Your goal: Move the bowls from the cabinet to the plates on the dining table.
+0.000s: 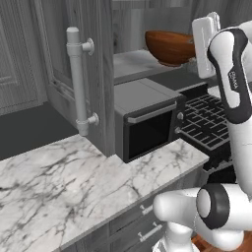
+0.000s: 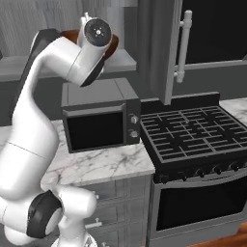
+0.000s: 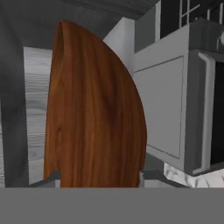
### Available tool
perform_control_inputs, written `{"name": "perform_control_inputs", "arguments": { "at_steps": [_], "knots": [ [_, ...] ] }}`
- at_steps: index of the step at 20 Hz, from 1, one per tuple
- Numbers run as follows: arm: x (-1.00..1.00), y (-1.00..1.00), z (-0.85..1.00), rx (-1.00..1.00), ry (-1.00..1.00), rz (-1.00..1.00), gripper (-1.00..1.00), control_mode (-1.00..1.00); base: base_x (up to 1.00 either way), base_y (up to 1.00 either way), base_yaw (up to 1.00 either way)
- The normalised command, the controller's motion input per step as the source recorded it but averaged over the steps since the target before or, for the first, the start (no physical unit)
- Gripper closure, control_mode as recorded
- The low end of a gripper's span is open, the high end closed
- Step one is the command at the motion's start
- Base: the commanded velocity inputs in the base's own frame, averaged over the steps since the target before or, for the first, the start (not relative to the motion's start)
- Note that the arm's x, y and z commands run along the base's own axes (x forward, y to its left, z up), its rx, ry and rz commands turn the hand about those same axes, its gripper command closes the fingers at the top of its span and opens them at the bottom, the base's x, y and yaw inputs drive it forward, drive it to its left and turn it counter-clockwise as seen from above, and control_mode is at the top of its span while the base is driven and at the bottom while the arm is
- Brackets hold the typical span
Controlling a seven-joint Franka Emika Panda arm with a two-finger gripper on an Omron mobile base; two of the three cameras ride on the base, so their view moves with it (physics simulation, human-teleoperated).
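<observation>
our jaws sit partly spread, and in the hand view the brown bowl (image 3: 94, 109) rises right up from between them, its wooden wall edge-on and very close; the tips themselves are hidden low in the picture, so we judge they are pinching the bowl's rim but cannot see the contact outright. from the left base view the gripper (image 1: 203, 49) is at the bowl's right edge, and the bowl (image 1: 170, 47) is at the level of the grey shelf (image 1: 135, 64) inside the cabinet, whose door (image 1: 81, 74) hangs open with its long bar handle (image 1: 78, 81) toward us. whether the bowl rests on the shelf or is just lifted off it we cannot tell. below are the grey microwave (image 1: 147, 120) on the marble counter (image 1: 74, 182), and the stove (image 2: 193, 132) beside it.

we take this as the pick-up step for the brown bowl. the next move, as we judge it, calls for drawing the bowl straight out of the cabinet, clear of the door edge and the microwave top, keeping it level, then driving round to the dining table and its plate.
</observation>
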Motion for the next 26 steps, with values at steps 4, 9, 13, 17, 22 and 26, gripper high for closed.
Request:
{"name": "perform_control_inputs", "arguments": {
  "at_steps": [4, 9, 13, 17, 22, 26],
  "knots": [
    [-0.62, -0.02, 0.00, -0.03, 0.00, 0.00, 1.00, -1.00, 0.00, 0.00, 0.00],
    [-0.62, 0.00, -0.05, -0.05, -0.02, 0.00, 1.00, -1.00, 0.00, 0.00, 0.00],
    [-0.62, -0.02, -0.08, -0.05, -0.02, 0.00, 1.00, -1.00, 0.00, 0.00, 0.00],
    [-0.62, -0.04, -0.04, -0.03, -0.01, 0.00, 1.00, -1.00, 0.00, 0.00, 0.00],
    [-0.58, -0.16, -0.02, 0.00, 0.00, 0.00, 1.00, -1.00, 0.00, 0.00, 0.00],
    [-0.50, -0.21, 0.02, 0.00, -0.02, 0.00, 1.00, -1.00, 0.00, 0.00, 0.00]
  ]
}}
